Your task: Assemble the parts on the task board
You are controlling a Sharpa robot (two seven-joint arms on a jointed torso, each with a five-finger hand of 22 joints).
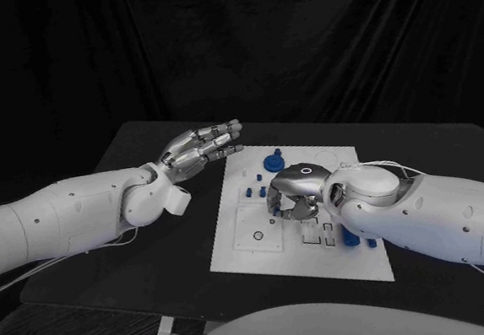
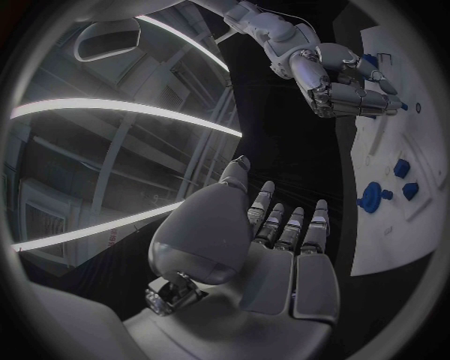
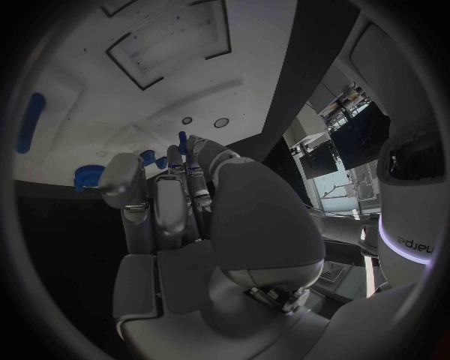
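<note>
Black table (image 1: pixel 145 259), white task board (image 1: pixel 356 266).

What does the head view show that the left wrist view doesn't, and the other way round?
Head view alone: the left arm from outside, the black table, and the whole outline of the task board. Left wrist view alone: the left hand from behind, its fingers holding nothing. Both share the right hand over the board and the large round blue part at the board's far end.
</note>
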